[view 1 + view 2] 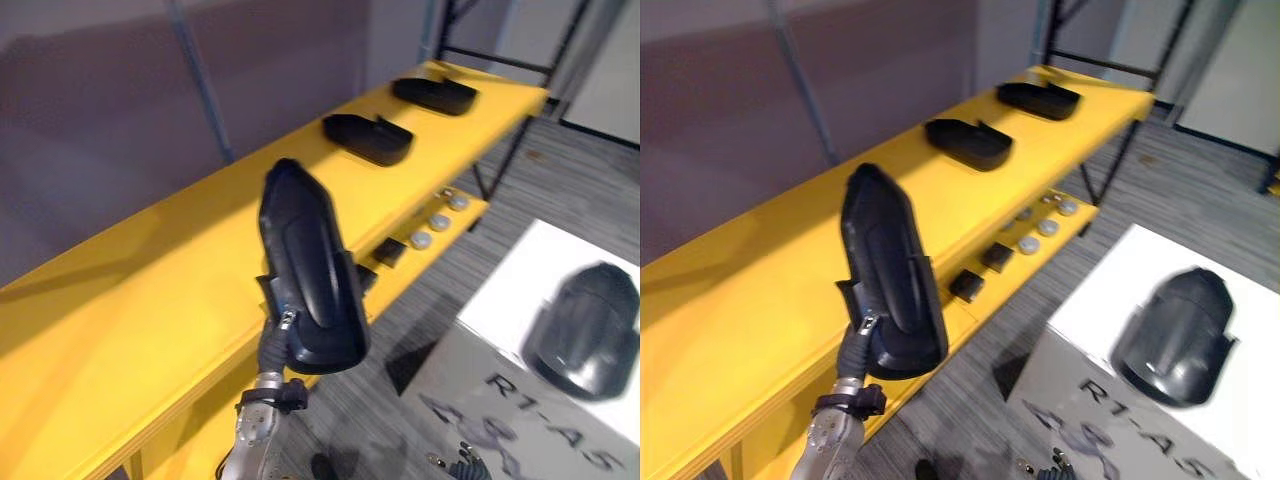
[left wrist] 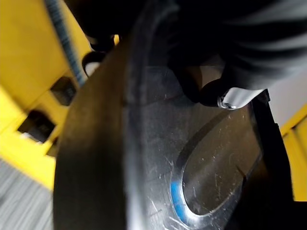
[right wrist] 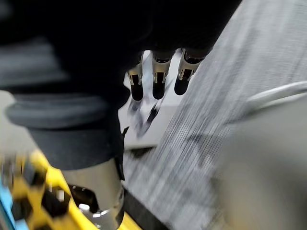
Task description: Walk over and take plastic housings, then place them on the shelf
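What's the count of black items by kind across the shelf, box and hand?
black plastic housings: 4, one held in the left hand, two on the yellow shelf, one on the white box
small black blocks: at least 4, on the lower shelf
total: at least 8

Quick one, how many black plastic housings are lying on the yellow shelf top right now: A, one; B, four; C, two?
C: a nearer housing and a farther housing lie on the yellow shelf; the third housing is held upright by the left hand.
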Available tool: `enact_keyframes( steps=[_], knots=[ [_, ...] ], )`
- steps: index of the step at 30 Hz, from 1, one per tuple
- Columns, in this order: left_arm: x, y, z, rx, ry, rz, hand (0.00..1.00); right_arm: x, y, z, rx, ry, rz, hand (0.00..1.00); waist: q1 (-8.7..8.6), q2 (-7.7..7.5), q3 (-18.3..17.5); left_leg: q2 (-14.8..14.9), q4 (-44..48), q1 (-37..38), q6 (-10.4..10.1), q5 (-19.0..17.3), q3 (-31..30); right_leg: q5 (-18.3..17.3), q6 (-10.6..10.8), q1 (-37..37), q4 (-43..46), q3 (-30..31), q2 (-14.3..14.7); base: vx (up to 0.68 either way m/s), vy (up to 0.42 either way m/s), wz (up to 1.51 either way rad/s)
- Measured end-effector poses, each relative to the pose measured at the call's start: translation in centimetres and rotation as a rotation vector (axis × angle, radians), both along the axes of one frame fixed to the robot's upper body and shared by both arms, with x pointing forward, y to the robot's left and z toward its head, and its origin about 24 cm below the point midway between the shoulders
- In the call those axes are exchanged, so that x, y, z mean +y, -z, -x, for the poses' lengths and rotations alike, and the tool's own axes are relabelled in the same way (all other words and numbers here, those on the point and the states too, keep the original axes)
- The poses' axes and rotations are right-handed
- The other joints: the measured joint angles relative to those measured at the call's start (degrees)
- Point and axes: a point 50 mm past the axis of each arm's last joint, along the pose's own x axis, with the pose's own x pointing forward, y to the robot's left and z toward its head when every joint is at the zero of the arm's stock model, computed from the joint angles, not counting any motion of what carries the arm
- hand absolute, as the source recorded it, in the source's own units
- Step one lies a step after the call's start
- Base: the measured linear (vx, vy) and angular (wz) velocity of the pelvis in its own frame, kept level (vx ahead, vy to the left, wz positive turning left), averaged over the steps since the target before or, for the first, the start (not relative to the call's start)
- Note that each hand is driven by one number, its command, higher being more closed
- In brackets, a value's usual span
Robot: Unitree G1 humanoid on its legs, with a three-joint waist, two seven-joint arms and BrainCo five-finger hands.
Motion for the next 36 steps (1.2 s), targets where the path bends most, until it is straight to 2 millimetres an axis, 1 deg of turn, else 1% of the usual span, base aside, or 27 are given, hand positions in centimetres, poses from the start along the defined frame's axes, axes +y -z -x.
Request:
enact_keyframes(
  steps=[1,2,3,4,5,6,7,8,9,10,11,12,13,16,19,21,23,26,28,29,33,35,36],
  knots=[
    [0.0,-0.1,-0.3,-0.007,-0.001,-0.015,1.0,0.2,0.0,-0.1,-0.005,-0.004,-0.004,0.0,0.49,-0.44,0.3,0.0,-0.5,1.5,-0.3,-0.5,-1.1,-1.9,0.8,-3.8,1.7,6.7,3.5,0.25,-0.008,0.58],
    [0.1,-0.1,-0.4,-0.01,-0.003,-0.022,1.0,0.3,-0.1,-0.2,-0.015,-0.003,-0.007,0.0,0.99,-0.56,0.5,0.0,-0.5,2.2,-0.6,-0.9,-1.3,-2.6,1.4,-5.5,1.6,9.2,5.0,0.25,-0.023,0.42],
    [0.0,-0.2,-0.4,-0.013,-0.007,-0.031,1.0,0.5,-0.5,-0.3,-0.04,0.002,-0.006,0.0,1.05,-0.61,0.6,0.0,-0.1,3.5,-1.0,-1.5,-2.6,-3.9,1.9,-8.0,0.0,12.4,7.3,0.26,-0.063,0.55],
    [-0.3,-0.3,-0.5,-0.018,0.002,-0.032,1.0,0.6,-0.7,0.0,-0.053,0.008,-0.006,0.0,0.72,-0.75,0.5,-0.1,0.5,4.3,-1.6,-2.0,-4.5,-4.6,2.9,-9.4,-3.0,15.8,10.0,0.32,-0.123,0.69],
    [-0.5,-0.5,-0.7,-0.025,0.01,-0.029,1.0,0.7,-0.7,0.2,-0.055,0.01,-0.006,0.0,0.54,-0.92,0.5,-0.1,1.0,4.7,-1.9,-2.2,-5.2,-4.8,3.3,-9.8,-5.0,17.7,11.3,0.26,-0.141,0.98],
    [-0.9,-0.8,-0.8,-0.036,0.02,-0.023,1.0,1.1,-0.7,0.7,-0.047,0.007,-0.015,0.0,0.34,-1.48,0.2,-0.2,2.0,4.7,-2.9,-2.8,-7.1,-4.9,3.6,-10.1,-9.5,21.0,13.3,0.31,-0.221,1.12],
    [-1.4,-1.0,-0.9,-0.047,0.036,-0.016,1.0,1.6,-0.7,1.2,-0.046,0.013,-0.026,0.0,0.38,-2.62,-0.5,-0.5,2.7,4.8,-3.5,-3.4,-7.4,-3.4,2.6,-9.8,-14.9,21.2,13.1,0.26,-0.201,1.13],
    [-1.6,-1.1,-0.9,-0.051,0.042,-0.014,1.0,1.9,-0.6,1.5,-0.04,0.018,-0.035,0.0,0.64,-3.53,-1.1,-0.8,3.1,4.9,-3.6,-3.9,-7.7,-1.1,2.5,-9.8,-17.3,20.8,12.6,0.34,-0.28,0.92],
    [-1.7,-1.2,-0.9,-0.052,0.043,-0.008,1.0,2.5,-0.4,2.1,-0.026,0.026,-0.053,0.0,1.83,-5.18,-1.7,-1.3,4.9,4.8,-4.5,-5.1,-8.4,0.7,3.0,-8.9,-20.0,20.6,11.7,0.29,-0.264,0.65],
    [-2.2,-1.0,-0.9,-0.032,0.04,0.011,1.0,2.4,-0.4,2.0,-0.027,0.022,-0.051,0.0,2.4,-4.28,-1.9,0.7,7.7,4.4,-6.1,-6.3,-9.0,1.0,2.2,-6.5,-22.3,18.5,12.6,0.26,-0.263,0.55],
    [-2.4,-1.0,-0.9,-0.029,0.039,0.022,1.0,2.2,-0.5,2.0,-0.028,0.019,-0.047,0.0,2.56,-3.84,-2.0,1.7,8.6,4.3,-6.9,-6.9,-8.9,1.3,1.7,-5.3,-23.7,17.5,13.1,0.18,-0.2,0.49],
    [-2.6,-1.1,-0.9,-0.034,0.044,0.024,1.0,2.1,-0.5,2.0,-0.029,0.008,-0.043,0.0,3.04,-3.23,-2.3,3.5,9.4,4.5,-7.7,-7.7,-8.8,1.8,1.0,-3.3,-25.6,15.9,14.2,0.17,-0.217,0.37],
    [-2.6,-1.2,-1.0,-0.039,0.044,0.021,1.0,2.2,-0.5,1.8,-0.033,-0.004,-0.045,0.0,3.26,-3.17,-2.5,4.6,9.2,5.0,-7.8,-7.8,-8.8,2.2,0.3,-2.1,-26.6,14.8,15.0,0.15,-0.208,0.35],
    [-2.6,-1.2,-1.0,-0.04,0.041,0.001,1.0,2.3,-0.6,1.5,-0.041,-0.008,-0.051,0.0,3.3,-2.98,-2.9,5.6,7.6,5.8,-7.9,-7.7,-9.0,2.5,-0.1,-0.8,-28.2,13.1,15.8,0.08,-0.147,0.24],
    [-2.6,-1.1,-1.1,-0.035,0.033,-0.038,1.0,2.3,-0.6,1.6,-0.038,-0.009,-0.052,0.0,3.5,-2.97,-3.1,5.6,5.9,6.8,-8.3,-6.8,-9.2,3.2,-1.0,1.0,-31.1,12.5,15.8,0.02,-0.023,0.1],
    [-2.5,-1.1,-1.1,-0.031,0.019,-0.059,1.0,2.3,-0.5,1.9,-0.033,-0.008,-0.053,0.0,3.54,-2.99,-3.3,5.5,5.1,7.5,-8.2,-6.4,-9.6,3.6,-1.0,2.3,-32.3,11.9,15.7,-0.02,0.015,0.13],
    [-2.5,-1.4,-1.5,-0.035,0.003,-0.075,1.0,2.3,-0.5,2.1,-0.026,-0.007,-0.053,0.0,3.5,-3.16,-3.7,5.3,4.4,7.5,-7.9,-6.0,-10.4,3.9,-1.0,2.6,-33.0,11.4,15.7,-0.04,0.013,0.16],
    [-2.5,-1.9,-2.4,-0.05,-0.029,-0.089,1.0,2.2,-0.4,2.2,-0.022,-0.011,-0.051,0.0,3.91,-3.16,-3.9,5.0,2.6,7.6,-7.8,-4.4,-10.5,4.8,-1.2,2.2,-33.8,11.1,15.6,-0.08,-0.003,0.07],
    [-2.5,-2.1,-3.4,-0.059,-0.043,-0.118,1.0,2.2,-0.4,2.2,-0.019,-0.019,-0.046,0.0,3.66,-3.21,-4.0,5.0,1.0,7.7,-7.3,-3.7,-10.6,5.1,-1.4,2.1,-34.2,10.6,15.6,-0.12,-0.022,0.09],
    [-2.4,-2.2,-3.9,-0.058,-0.054,-0.131,1.0,2.2,-0.4,2.2,-0.018,-0.023,-0.044,0.0,3.14,-3.18,-4.1,5.0,-0.1,8.0,-7.1,-3.3,-10.5,5.3,-1.4,2.1,-34.5,10.3,15.6,-0.11,-0.023,0.07],
    [-2.0,-2.6,-6.2,-0.039,-0.122,-0.155,1.0,2.2,-0.4,2.3,-0.015,-0.027,-0.041,0.0,2.34,-3.23,-4.5,5.1,-2.5,8.8,-7.4,-2.5,-9.2,6.0,-1.4,2.0,-35.0,10.7,15.8,-0.07,-0.012,-0.05],
    [-1.9,-2.9,-7.2,-0.033,-0.155,-0.15,1.0,2.2,-0.4,2.3,-0.015,-0.03,-0.04,0.0,2.24,-3.14,-4.6,5.1,-3.2,9.2,-7.2,-2.1,-8.5,6.1,-1.4,1.8,-35.1,11.5,15.9,-0.02,0.011,-0.18],
    [-1.9,-3.2,-7.8,-0.031,-0.17,-0.146,1.0,2.3,-0.4,2.2,-0.014,-0.039,-0.04,0.0,1.89,-3.12,-5.0,5.0,-3.8,9.2,-7.0,-1.6,-8.3,6.1,-1.3,1.5,-35.0,11.7,15.9,0.02,0.02,-0.11]
  ],
)
